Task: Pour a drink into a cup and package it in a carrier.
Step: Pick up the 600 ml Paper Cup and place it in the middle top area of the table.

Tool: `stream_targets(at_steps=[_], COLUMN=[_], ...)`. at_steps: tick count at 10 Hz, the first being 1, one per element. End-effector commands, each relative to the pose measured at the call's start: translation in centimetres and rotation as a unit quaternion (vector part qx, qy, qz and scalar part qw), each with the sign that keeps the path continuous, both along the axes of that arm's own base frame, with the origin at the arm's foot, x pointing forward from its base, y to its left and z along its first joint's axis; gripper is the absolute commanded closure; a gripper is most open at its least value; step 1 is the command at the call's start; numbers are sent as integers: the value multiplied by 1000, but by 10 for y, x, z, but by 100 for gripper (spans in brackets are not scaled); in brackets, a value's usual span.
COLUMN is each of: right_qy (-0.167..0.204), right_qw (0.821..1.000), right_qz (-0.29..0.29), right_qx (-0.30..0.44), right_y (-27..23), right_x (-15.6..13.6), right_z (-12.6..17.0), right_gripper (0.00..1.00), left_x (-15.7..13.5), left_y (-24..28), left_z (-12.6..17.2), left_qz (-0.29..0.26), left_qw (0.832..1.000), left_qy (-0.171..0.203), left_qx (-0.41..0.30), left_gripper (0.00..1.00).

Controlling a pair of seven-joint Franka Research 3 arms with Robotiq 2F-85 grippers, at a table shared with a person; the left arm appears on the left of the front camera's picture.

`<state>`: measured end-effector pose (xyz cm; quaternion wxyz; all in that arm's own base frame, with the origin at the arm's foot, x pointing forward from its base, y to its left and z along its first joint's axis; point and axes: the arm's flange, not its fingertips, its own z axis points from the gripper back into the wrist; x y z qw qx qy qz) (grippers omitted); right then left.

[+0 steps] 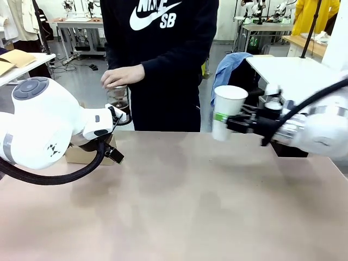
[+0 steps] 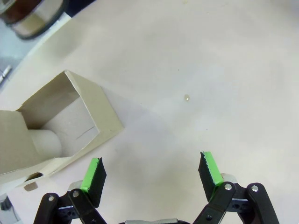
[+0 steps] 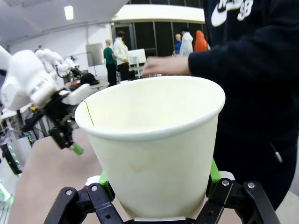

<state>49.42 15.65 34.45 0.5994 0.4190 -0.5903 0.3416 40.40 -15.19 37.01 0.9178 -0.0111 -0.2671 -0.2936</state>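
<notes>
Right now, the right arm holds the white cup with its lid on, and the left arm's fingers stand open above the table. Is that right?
No: the cup has no lid; the right wrist view shows its open, empty top. Otherwise right: the right arm's fingers hold it, and the left arm's fingers stand open above the table.

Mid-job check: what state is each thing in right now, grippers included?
left gripper: open, empty, above the table beside the carrier.
right gripper: shut on the cup.
cup: upright, lidless, held off the table.
carrier: on the table, no cup in it.
pitcher: holds dark drink; person's hand on top.
</notes>
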Motion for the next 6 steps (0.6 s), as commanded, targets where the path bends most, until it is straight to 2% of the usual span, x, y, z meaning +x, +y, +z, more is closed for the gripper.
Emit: stream_targets(at_steps=[1,3,6], right_qy=[20,13,24], right_qw=[1000,1000,999], right_qz=[-14,-21,-25], right_qx=[-9,-11,-11], right_y=[24,40,42], right_x=[50,76,85], right_z=[-28,-48,-60], right_gripper=[16,16,16], left_x=[0,0,0], left_y=[0,0,0], left_z=[0,0,0], left_qz=[0,0,0], left_qw=[1000,1000,1000], left_qy=[0,0,0], left_qx=[-1,-1,-1], left_gripper=[0,0,0])
